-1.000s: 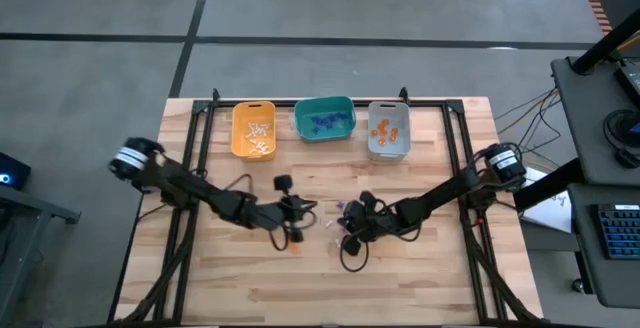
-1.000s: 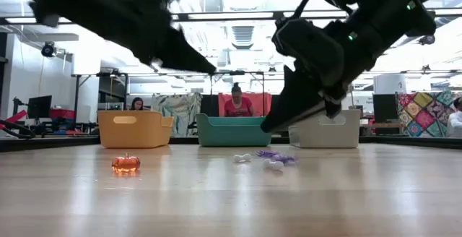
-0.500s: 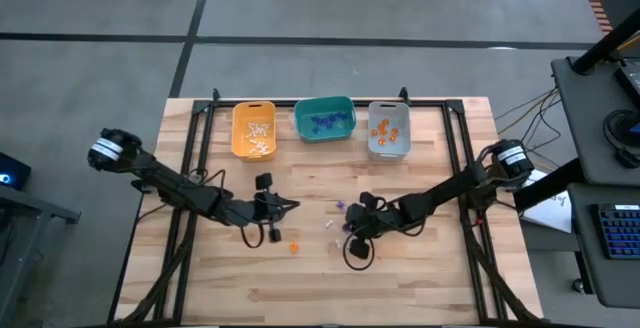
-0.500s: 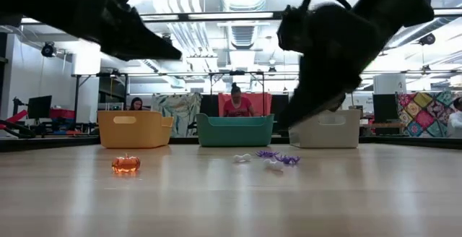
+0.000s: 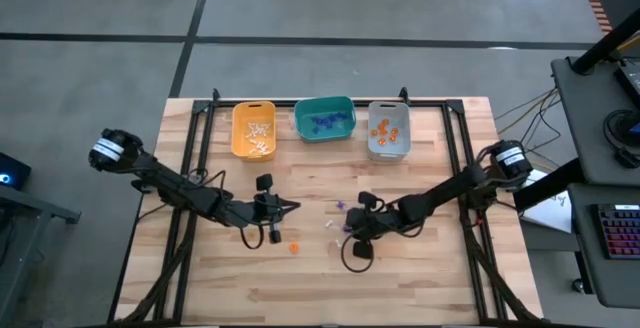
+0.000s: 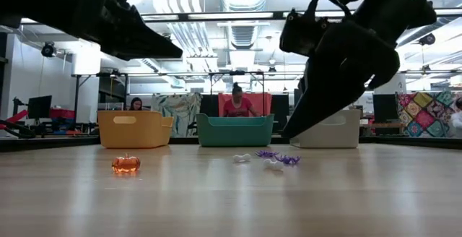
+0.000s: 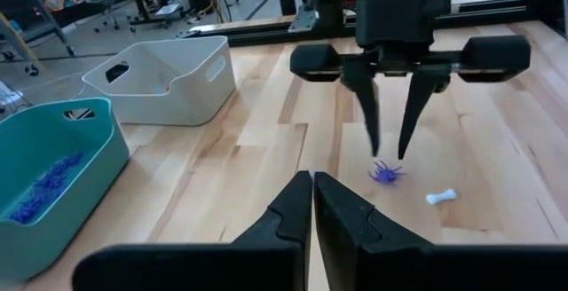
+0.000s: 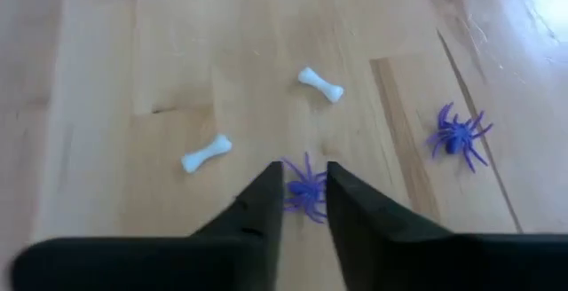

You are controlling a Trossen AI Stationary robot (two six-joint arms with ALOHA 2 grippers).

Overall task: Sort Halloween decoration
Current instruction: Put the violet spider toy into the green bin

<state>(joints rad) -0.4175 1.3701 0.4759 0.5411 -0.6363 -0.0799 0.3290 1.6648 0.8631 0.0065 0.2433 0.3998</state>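
Note:
The Halloween decoration lies loose mid-table: two purple spiders (image 8: 306, 189) (image 8: 458, 134), two white bones (image 8: 206, 153) (image 8: 320, 84) and an orange pumpkin (image 5: 294, 247). My right gripper (image 8: 304, 183) hangs open just above the nearer spider (image 7: 386, 172), one fingertip on either side of it, touching nothing. My left gripper (image 7: 312, 204) is shut and empty, level above the table left of the pile, pointing at the right gripper. Sorted pieces lie in the yellow bin (image 5: 253, 128), the teal bin (image 5: 324, 118) and the grey bin (image 5: 388, 129).
The three bins stand in a row at the table's far edge. A black frame rail (image 5: 455, 143) runs along each side of the table. People (image 6: 235, 101) sit in the room beyond the bins. Bare wood lies toward the near edge.
My left gripper has drawn back toward the table's left edge, away from the pile, and then stopped. My right gripper has stayed over the spiders and rolled about its own axis.

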